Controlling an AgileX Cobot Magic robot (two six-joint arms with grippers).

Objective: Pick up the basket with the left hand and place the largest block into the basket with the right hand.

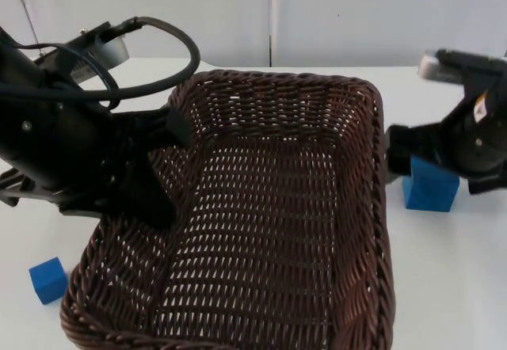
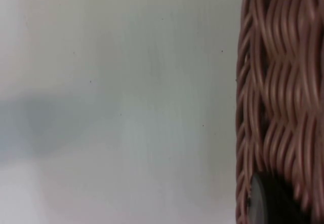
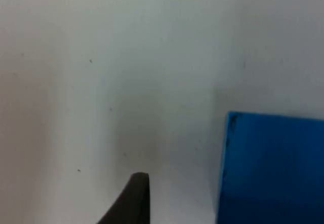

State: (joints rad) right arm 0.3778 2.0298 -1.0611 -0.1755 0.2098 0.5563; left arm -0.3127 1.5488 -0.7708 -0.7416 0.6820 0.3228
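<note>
Basket (image 1: 261, 207) rim clamped by left claw (image 1: 158, 184) (right claw (image 1: 420, 156) at block (image 1: 430, 185)).

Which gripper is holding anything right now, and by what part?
Left gripper holds the basket by its left rim; right gripper holds nothing, above the large blue block.

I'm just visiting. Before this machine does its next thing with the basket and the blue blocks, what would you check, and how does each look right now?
1. Left gripper at the basket rim's left side: ok.
2. Firm hold on the rim: cannot tell.
3. Right gripper at the large blue block: ok.
4. Block already gripped: cannot tell.
5. Small blue block left outside the basket on the table: ok.
6. Basket interior free for the block: ok.
</note>
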